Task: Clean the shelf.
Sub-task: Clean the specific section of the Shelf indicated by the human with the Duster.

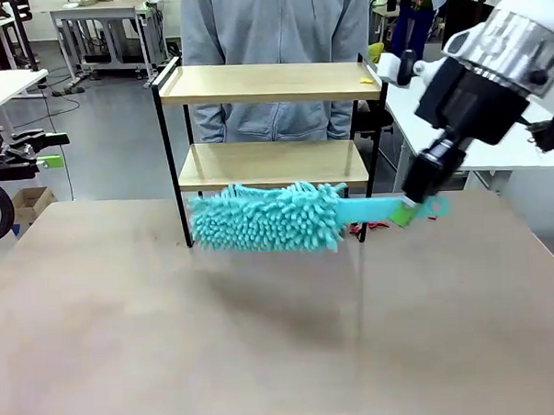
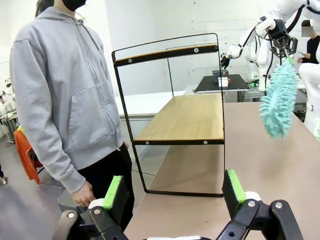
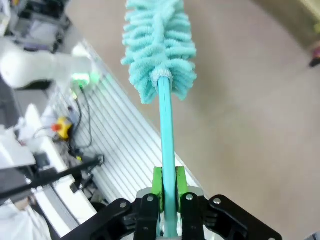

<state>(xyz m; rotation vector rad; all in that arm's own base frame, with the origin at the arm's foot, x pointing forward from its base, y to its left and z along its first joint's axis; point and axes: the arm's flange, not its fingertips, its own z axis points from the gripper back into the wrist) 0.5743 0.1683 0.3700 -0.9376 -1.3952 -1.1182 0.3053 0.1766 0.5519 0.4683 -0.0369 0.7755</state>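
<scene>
firmly clamped, right gripper holds duster.

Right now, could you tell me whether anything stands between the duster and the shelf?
Nothing visible does. The duster, gripped by its handle in the right hand, hangs in front of the shelf; the person stands behind it.

One two-tier shelf; one teal duster just before it; one person behind it; two robot hands: left hand, right hand.
</scene>
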